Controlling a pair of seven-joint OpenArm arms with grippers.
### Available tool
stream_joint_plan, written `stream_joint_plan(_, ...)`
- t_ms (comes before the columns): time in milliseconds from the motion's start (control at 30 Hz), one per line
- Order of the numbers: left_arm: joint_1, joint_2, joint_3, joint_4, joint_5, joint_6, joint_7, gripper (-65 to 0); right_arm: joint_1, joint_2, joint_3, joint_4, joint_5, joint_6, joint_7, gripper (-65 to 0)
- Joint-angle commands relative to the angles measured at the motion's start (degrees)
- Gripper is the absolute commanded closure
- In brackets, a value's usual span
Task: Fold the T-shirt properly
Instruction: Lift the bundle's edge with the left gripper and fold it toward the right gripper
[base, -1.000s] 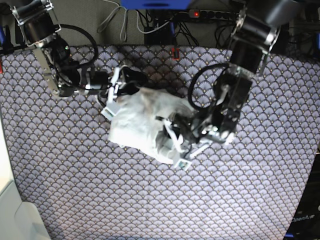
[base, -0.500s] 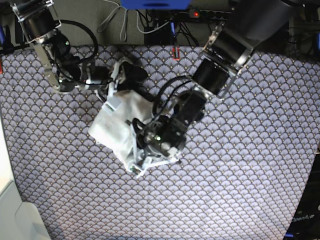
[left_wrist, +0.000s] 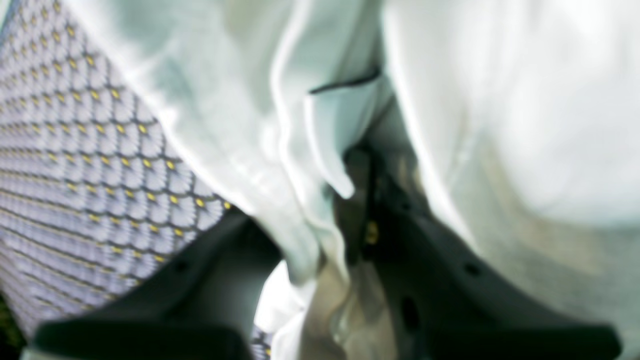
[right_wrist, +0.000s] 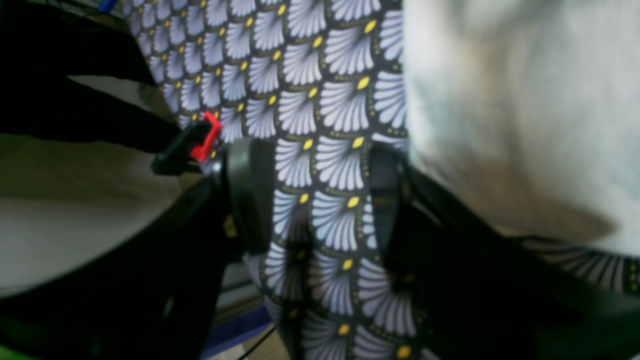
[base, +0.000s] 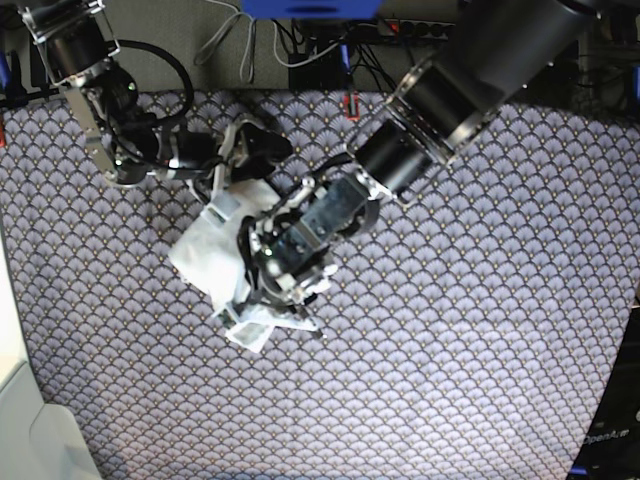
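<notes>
**White T-shirt bunched on patterned tabletop, pinched by left pincer**

Purple scallop-patterned tablecloth (base: 480, 330) spread over the whole tabletop, with cables and a power strip (base: 425, 28) along the far edge. Bunched into a small wrinkled heap left of centre in the base view: the T-shirt (base: 205, 255), white and crumpled, lying on the cloth with a loose corner trailing toward the near side.

Reaching in from the upper right of that view and bent low over the heap: the left arm, its left pincer (base: 278, 300) pressed into the shirt's near edge. Seen from the left wrist: a fold of white fabric (left_wrist: 310, 220) drawn down between the two dark fingers (left_wrist: 440, 280), jaws nearly together and clamped on it, more cloth billowing on both sides, picture blurred.

At the heap's far edge, coming from the upper left: the right pincer (base: 228, 175). Seen from the right wrist: jaws spread apart, only patterned cloth between the fingers (right_wrist: 250, 195), nothing gripped, the shirt (right_wrist: 515, 115) just beside the right-hand finger. Contact between that finger and the fabric: cannot tell. Small red-and-black clip (right_wrist: 197, 142) near the tabletop's edge.
</notes>
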Motion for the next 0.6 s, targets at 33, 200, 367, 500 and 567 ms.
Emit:
stream_joint_plan(33, -1.68, 0.73, 1.78, 0.12, 0.82, 0.38, -1.82, -0.5, 0.55, 0.67, 0.32, 0.77, 0.26, 0.38, 0.30, -31.3)
stream_joint_plan(200, -2.82, 0.73, 6.17, 0.12, 0.82, 0.47, -4.55, -0.5, 0.55, 0.67, 0.32, 0.68, 0.26, 0.38, 0.30, -31.3)
stream_joint_plan(367, -4.67, 0.73, 9.69, 0.03, 0.82, 0.47, -7.89, -0.5, 0.55, 0.67, 0.32, 0.68, 0.26, 0.38, 0.30, -31.3)
stream_joint_plan(500, -6.07, 0.73, 12.06, -1.46, 0.82, 0.47, -9.12, -0.5, 0.55, 0.67, 0.32, 0.68, 0.26, 0.38, 0.39, -31.3)
stream_joint_plan(567, -6.95, 0.73, 14.00, -4.36, 0.82, 0.47, -9.30, -0.5, 0.64, 0.67, 0.32, 0.68, 0.26, 0.38, 0.39, -31.3)
